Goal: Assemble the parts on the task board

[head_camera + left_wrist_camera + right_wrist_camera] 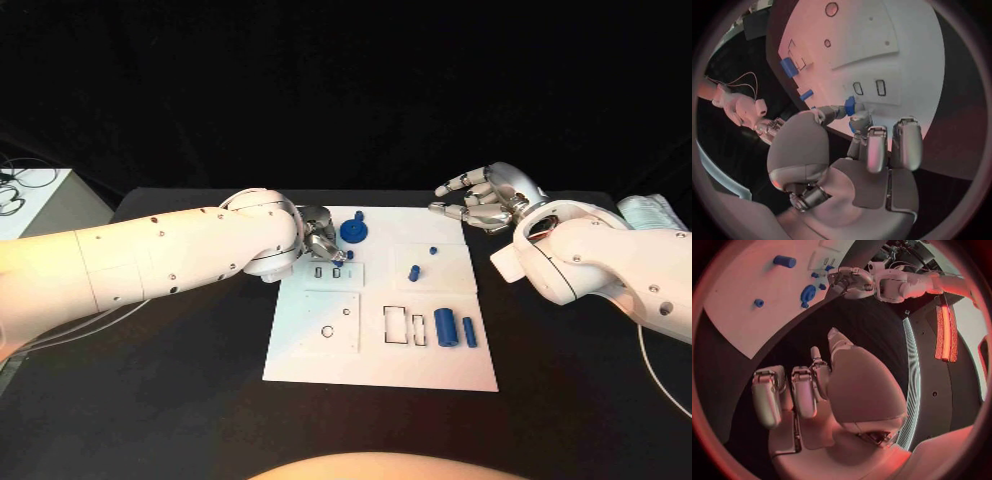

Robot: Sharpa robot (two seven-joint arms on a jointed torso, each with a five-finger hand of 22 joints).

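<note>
Black table (173,400), dark backdrop, with the white board (433,370) at the table's middle. Your left hand (320,242) works at the board's far left corner. In the left wrist view its fingertips (856,111) are closed round a small blue part (851,104), held just above two narrow slots (869,88) in the raised plate there. Judge this as the insertion step: one part in hand, not yet seated.

Other parts lie loose. A round blue part (356,232) sits beside the left hand at the far edge. A small peg (414,271) and a smaller piece (433,248) lie toward the far right corner. Two cylinders (453,327) rest near the right edge, next to rectangular outlines.

Your right hand (483,197) is off the board, beyond its far right corner, fingers apart and curled loosely, holding nothing.

Next move, as a judgement: align the held part's long side with a slot, then lower it straight. Whether the part matches the slot cannot be told. Misalignment would likely jam it or knock it loose.
</note>
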